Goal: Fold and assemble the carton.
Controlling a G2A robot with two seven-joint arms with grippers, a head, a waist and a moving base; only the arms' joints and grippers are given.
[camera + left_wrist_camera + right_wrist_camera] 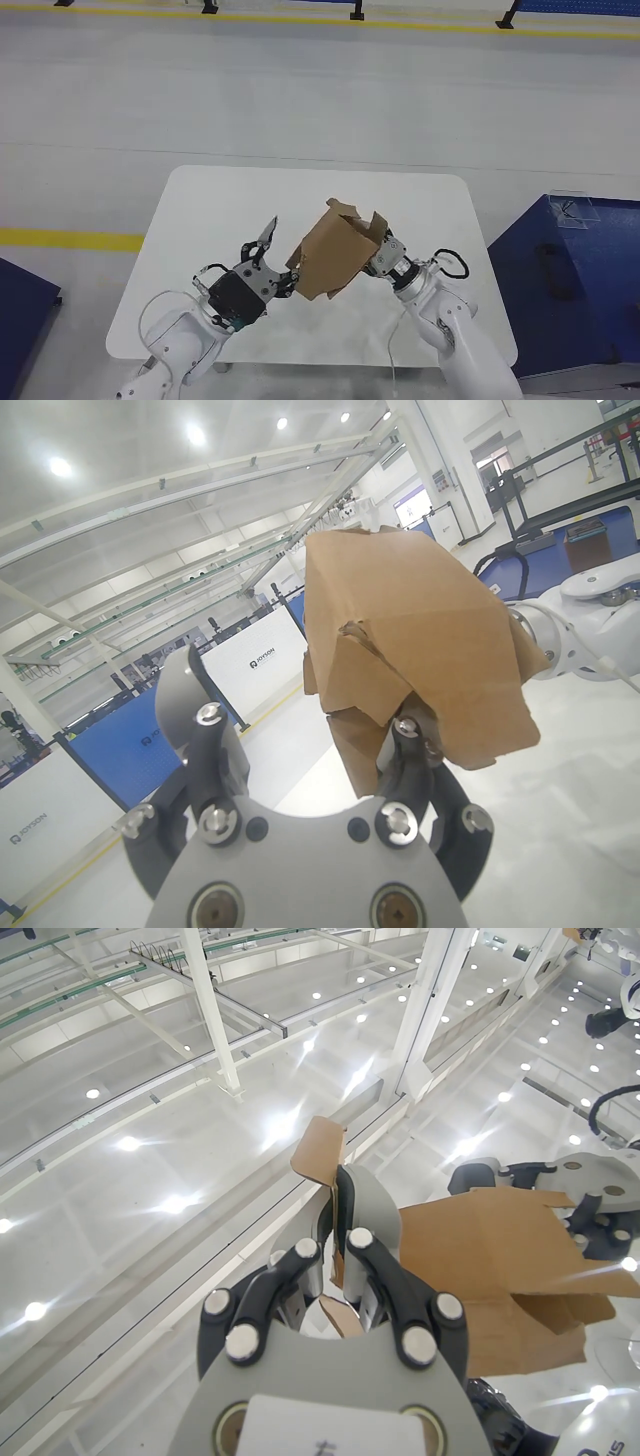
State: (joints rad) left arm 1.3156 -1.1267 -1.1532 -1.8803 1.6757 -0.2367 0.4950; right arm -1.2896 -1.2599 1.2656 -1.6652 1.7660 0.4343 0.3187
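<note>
A brown cardboard carton hangs tilted above the near middle of the white table, its top flaps standing up and its bottom flaps loosely folded. My right gripper is shut on the carton's wall at its right side; in the right wrist view the right gripper pinches a cardboard edge of the carton. My left gripper is open at the carton's lower left. In the left wrist view the left gripper has one finger standing free, the other tucked against the carton's bottom flaps.
A blue cabinet with a small clear holder on top stands right of the table. Another blue block sits off the table's left side. A yellow floor line runs past on the left.
</note>
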